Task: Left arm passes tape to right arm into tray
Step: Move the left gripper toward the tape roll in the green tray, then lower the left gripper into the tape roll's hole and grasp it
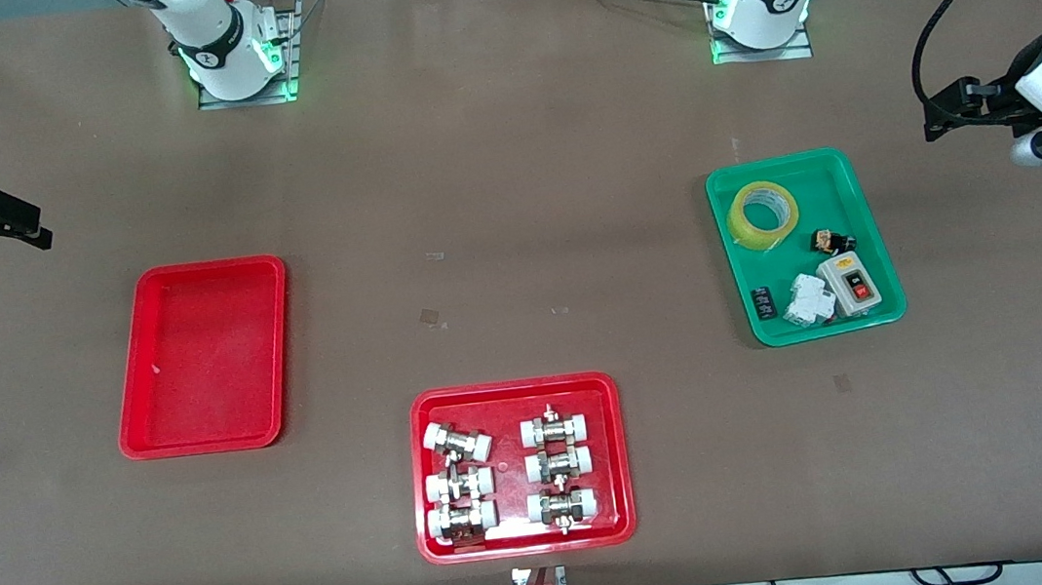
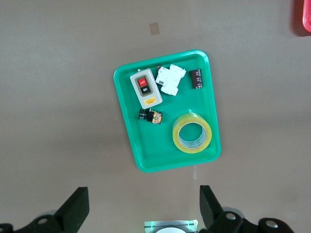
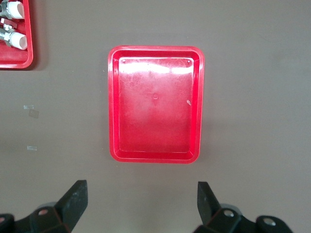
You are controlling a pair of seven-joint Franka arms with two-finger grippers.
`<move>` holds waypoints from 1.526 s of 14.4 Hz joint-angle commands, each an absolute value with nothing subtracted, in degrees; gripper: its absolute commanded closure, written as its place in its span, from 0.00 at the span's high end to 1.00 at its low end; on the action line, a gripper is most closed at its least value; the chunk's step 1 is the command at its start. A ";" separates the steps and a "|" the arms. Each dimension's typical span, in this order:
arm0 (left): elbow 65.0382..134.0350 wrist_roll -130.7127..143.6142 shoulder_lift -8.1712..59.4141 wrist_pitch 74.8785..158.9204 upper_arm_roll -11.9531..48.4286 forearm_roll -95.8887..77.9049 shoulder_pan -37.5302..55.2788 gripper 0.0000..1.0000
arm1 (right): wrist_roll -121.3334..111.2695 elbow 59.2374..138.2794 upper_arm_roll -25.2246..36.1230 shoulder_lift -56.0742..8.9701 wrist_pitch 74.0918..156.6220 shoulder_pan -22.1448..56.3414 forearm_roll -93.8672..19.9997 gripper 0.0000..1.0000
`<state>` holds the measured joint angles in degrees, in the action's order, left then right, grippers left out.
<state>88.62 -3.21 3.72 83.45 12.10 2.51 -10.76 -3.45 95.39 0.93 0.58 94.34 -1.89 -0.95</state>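
Observation:
The tape [image 1: 750, 237], a yellow-amber roll, lies flat in a green tray [image 1: 822, 175] toward the left arm's end of the table. The left wrist view also shows the tape [image 2: 177, 138]. My left gripper [image 1: 942, 112] hangs open and empty over bare table beside that green tray, its fingers [image 2: 77, 206] spread wide. The red tray [image 1: 203, 356] sits toward the right arm's end with nothing in it, and the right wrist view shows the tray [image 3: 154, 104] too. My right gripper [image 1: 33, 225] hangs open and empty over bare table near the red tray, and its fingers [image 3: 75, 199] are wide apart.
A second red tray [image 1: 511, 389] holding several metal-and-white pipe fittings sits near the front edge, mid-table. In the green tray, a grey switch box [image 1: 849, 283], a white breaker [image 1: 808, 299] and small black parts lie nearer the front camera than the tape.

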 commanded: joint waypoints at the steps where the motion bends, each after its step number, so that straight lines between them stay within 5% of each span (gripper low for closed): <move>1: 87.72 -5.19 4.04 84.28 12.30 3.26 -11.60 1.00 | -4.30 97.28 0.18 3.24 93.78 -2.99 -1.14 1.00; 16: 93.85 -5.19 8.17 77.87 13.01 3.16 -12.74 1.00 | -4.48 97.03 0.00 1.50 94.48 -2.99 -0.79 1.00; 22: 112.57 -4.31 11.43 96.59 15.02 2.81 -13.18 1.00 | -4.48 96.94 0.00 1.49 94.75 -2.99 -0.79 1.00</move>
